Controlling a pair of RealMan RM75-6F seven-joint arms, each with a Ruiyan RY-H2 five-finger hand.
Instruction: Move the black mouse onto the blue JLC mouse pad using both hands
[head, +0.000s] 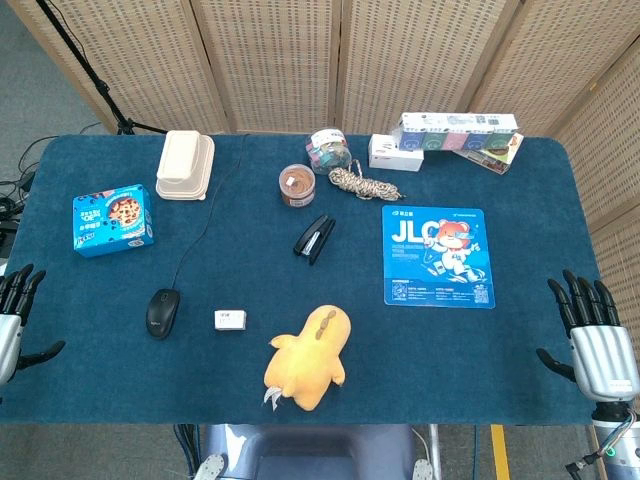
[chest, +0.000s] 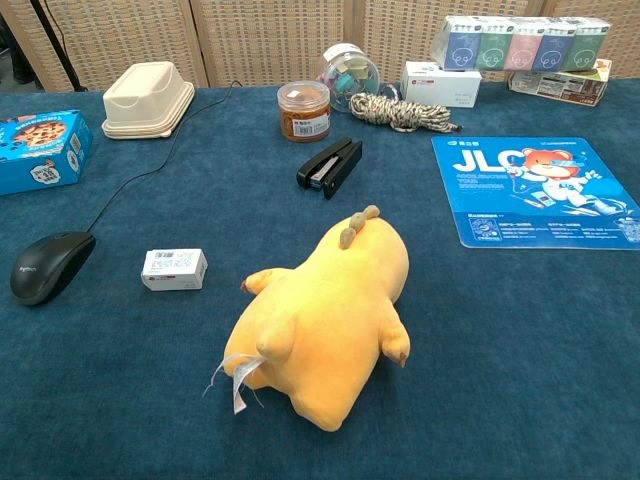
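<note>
Plush duck (head: 308, 358) and stapler (head: 314, 238) lie between mouse (head: 163, 311) and pad (head: 437, 256).

The left hand (head: 14, 318) shows only in the head view, at the picture's left edge, with dark fingers spread and pointing up and the thumb stuck out sideways, holding nothing. The right hand (head: 596, 345) sits at the right edge, silver back facing up, fingers apart and upright, thumb out toward the middle, also holding nothing
</note>
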